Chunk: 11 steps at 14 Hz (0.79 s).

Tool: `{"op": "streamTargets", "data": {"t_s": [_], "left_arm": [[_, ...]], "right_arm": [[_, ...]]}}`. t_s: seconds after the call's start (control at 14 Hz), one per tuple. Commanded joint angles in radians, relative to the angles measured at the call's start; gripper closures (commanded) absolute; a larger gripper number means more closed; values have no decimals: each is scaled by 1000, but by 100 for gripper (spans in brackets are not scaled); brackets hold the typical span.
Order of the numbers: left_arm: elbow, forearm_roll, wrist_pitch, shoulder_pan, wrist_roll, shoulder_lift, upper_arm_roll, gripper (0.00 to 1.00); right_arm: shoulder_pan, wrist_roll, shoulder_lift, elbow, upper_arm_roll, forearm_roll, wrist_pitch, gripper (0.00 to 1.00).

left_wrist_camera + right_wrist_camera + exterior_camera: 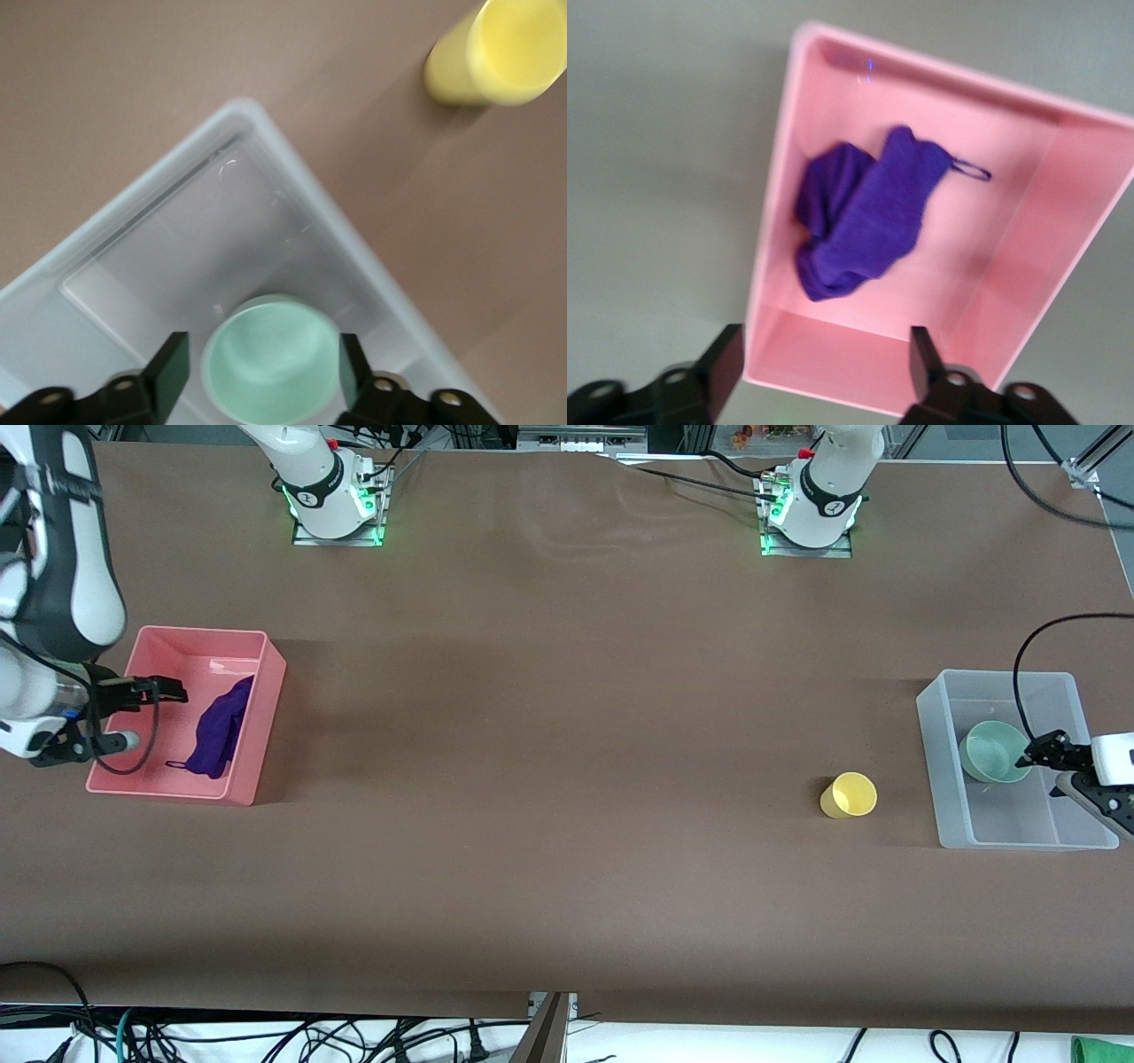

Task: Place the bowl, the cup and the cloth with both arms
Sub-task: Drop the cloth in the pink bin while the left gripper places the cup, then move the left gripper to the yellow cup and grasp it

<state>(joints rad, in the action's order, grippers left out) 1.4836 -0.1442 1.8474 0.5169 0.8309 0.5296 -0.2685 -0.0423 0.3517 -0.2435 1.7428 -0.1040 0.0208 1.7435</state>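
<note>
The pale teal-green bowl (994, 751) sits in a clear bin (937, 779) at the left arm's end of the table. My left gripper (1052, 767) is open just over the bowl (273, 361), with a finger on either side of it and a gap showing. The yellow cup (849, 794) sits on the bare table beside the clear bin and also shows in the left wrist view (503, 50). The purple cloth (219, 728) lies in a pink bin (266, 684) at the right arm's end. My right gripper (146, 715) is open and empty over the pink bin's edge, apart from the cloth (864, 212).
The clear bin (204, 239) holds only the bowl. The pink bin (992, 266) holds only the cloth, its thin loop (970, 170) lying flat. The brown table (549, 779) runs wide between the bins. Cables hang along the table's front edge.
</note>
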Motion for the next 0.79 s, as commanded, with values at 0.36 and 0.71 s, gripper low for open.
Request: {"op": "streamTargets", "data": {"t_s": [0.36, 0.71], "left_arm": [[43, 149, 16, -116, -635, 118, -51, 0], [37, 164, 90, -153, -742, 228, -48, 82]], "right_arm": [[9, -350, 138, -115, 250, -9, -105, 0], [10, -356, 145, -167, 254, -1, -110, 0]]}}
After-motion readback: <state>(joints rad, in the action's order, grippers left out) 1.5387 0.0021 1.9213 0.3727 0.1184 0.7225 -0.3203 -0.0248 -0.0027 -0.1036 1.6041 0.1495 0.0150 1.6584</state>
